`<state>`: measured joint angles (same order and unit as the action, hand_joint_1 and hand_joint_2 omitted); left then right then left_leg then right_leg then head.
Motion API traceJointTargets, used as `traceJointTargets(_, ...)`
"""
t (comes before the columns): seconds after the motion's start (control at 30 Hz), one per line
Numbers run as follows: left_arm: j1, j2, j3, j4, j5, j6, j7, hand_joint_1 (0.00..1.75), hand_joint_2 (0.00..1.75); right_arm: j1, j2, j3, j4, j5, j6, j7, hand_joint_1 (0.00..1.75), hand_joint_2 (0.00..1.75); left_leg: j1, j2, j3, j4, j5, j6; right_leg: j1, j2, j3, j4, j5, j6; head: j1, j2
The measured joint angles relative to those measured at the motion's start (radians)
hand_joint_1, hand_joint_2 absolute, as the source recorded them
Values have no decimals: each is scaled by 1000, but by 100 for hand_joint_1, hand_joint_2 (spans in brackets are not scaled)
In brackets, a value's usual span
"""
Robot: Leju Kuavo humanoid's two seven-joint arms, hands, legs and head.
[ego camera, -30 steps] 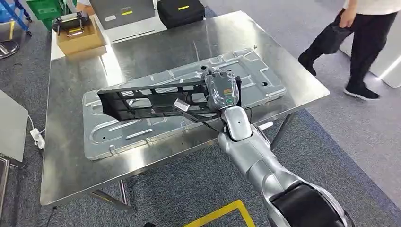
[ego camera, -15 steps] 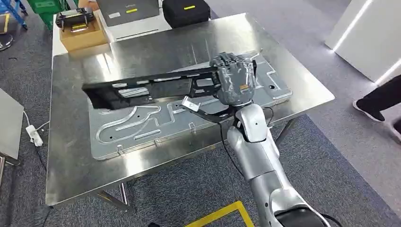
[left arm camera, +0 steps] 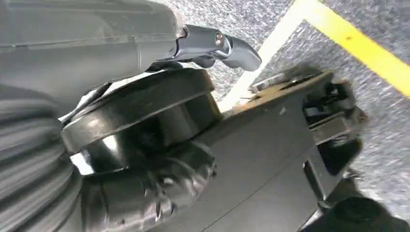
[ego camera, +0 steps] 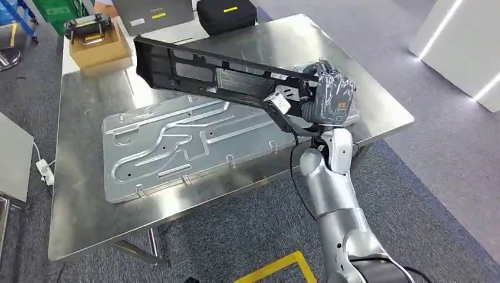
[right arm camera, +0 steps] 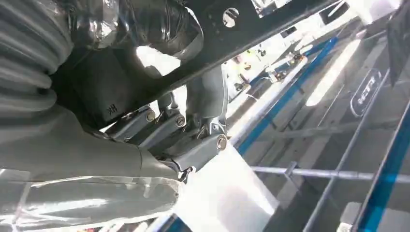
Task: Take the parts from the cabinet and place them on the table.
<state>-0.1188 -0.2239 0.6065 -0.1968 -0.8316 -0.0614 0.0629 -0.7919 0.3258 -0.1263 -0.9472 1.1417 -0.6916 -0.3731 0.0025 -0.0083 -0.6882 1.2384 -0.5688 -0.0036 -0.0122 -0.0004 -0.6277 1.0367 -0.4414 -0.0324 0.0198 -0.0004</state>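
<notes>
**Right hand holds long black part by one end, above the table**

Right hand (ego camera: 329, 97) is closed around the near end of a long black frame (ego camera: 218, 71), fingers wrapped over its edge; the right wrist view shows the fingers (right arm camera: 203, 96) hooked round a black bar of the same part. Left hand (left arm camera: 212, 41): the wrist view shows a fingertip over grey carpet and yellow floor tape, with a large black part seen in it; whether it is wide or curled cannot be told.

The frame is in the air, tilted, reaching from the hand out to the far left over the steel table (ego camera: 82, 194). Below it a large pressed metal panel (ego camera: 177, 147) lies flat on the table. Further back stand a cardboard box (ego camera: 97, 50) and a black case (ego camera: 227, 15).

Judgement: the frame looks stiff and moulded, an open lattice, probably light for its length. Held at one end it will lever hard against the fingers and swing readily. A grip nearer the middle, on a solid rail rather than a thin rib, would steady it.
</notes>
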Motion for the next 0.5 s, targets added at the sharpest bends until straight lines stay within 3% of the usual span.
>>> traceJointTargets(0.03,-3,0,0,0,0,0,0,0,175,-3,0,-7,6,0,0,0,155,175,0,0,-37,72,-19,-1,1,0,1,0,-8,-1,0,0)
traceJointTargets(0.07,-6,0,0,0,1,0,0,0,175,-3,1,-11,10,0,0,0,155,175,0,0,-54,104,-14,-2,1,0,5,1,-14,-2,0,0)
traceJointTargets(0.1,-6,0,0,0,1,0,0,0,175,-4,1,-17,15,0,0,0,155,175,1,0,-46,84,15,-2,1,-1,13,2,-14,1,0,0)
traceJointTargets(0.13,-7,0,0,0,1,0,1,0,175,-6,3,-20,20,0,0,0,155,175,2,1,-17,21,57,0,1,-1,20,5,-13,3,0,0)
traceJointTargets(0.2,-7,1,0,0,-1,0,3,0,175,-15,6,-22,27,0,0,2,155,175,2,2,59,-162,155,3,-2,3,32,12,-24,10,0,0)
traceJointTargets(0.27,-6,1,0,0,-1,0,4,0,175,-25,8,-27,35,0,-1,6,155,175,-5,0,82,-200,133,8,3,7,25,14,-25,19,0,0)
traceJointTargets(0.3,-6,1,0,0,-2,0,5,0,175,-27,8,-30,37,0,-1,7,155,175,-6,1,78,-203,126,15,3,6,20,13,-22,23,2,0)
traceJointTargets(0.33,-6,1,0,0,-2,0,5,0,175,-28,8,-34,42,0,-1,8,155,175,-7,0,77,-204,126,16,2,5,21,8,-21,27,1,0)
traceJointTargets(0.4,-8,0,0,0,-2,-1,5,0,175,-31,8,-35,48,3,-2,8,155,175,3,0,86,-220,132,31,2,3,18,16,-34,39,1,0)
traceJointTargets(0.43,-9,-1,0,0,-2,-1,5,0,175,-35,8,-37,50,5,-2,8,155,175,2,0,88,-221,130,36,1,3,2,50,-52,41,2,0)
traceJointTargets(0.5,-9,-1,0,0,-3,-1,4,0,175,-41,8,-43,57,8,-2,8,155,175,0,2,89,-221,127,45,0,3,-79,207,-121,46,2,0)
